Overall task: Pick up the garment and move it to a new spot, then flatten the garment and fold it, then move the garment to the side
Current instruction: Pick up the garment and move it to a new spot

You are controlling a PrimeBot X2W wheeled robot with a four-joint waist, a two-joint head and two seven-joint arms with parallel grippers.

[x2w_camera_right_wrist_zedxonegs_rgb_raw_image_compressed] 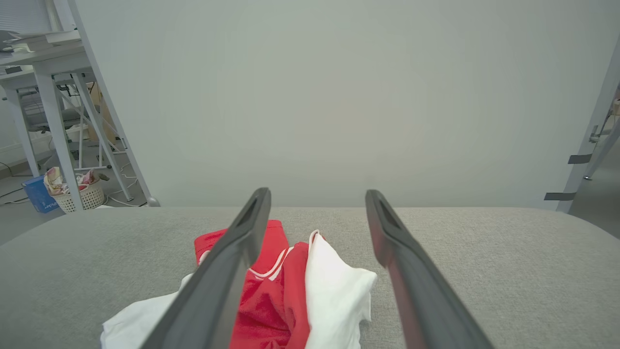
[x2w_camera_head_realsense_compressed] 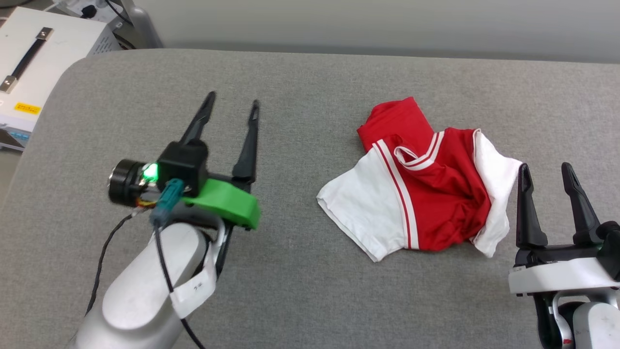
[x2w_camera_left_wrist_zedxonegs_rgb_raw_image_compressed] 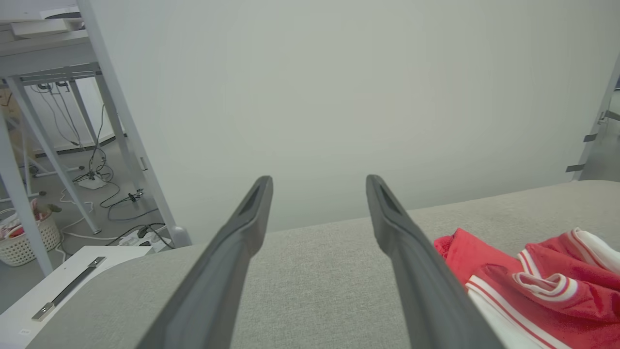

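Note:
The garment, a red jersey with white sleeves and striped trim, lies crumpled in a heap on the grey padded table, right of centre. My left gripper hovers open well to the left of it, nothing between its fingers. At the lower right, my right gripper is open just beside the garment's white sleeve edge. The left wrist view has the garment at its lower right, past the open left gripper. In the right wrist view the garment lies below the open right gripper.
A white equipment case with a black handle stands off the table's far left corner. A plain grey wall runs behind the table. Desk legs, cables and a white basket sit on the floor to the left.

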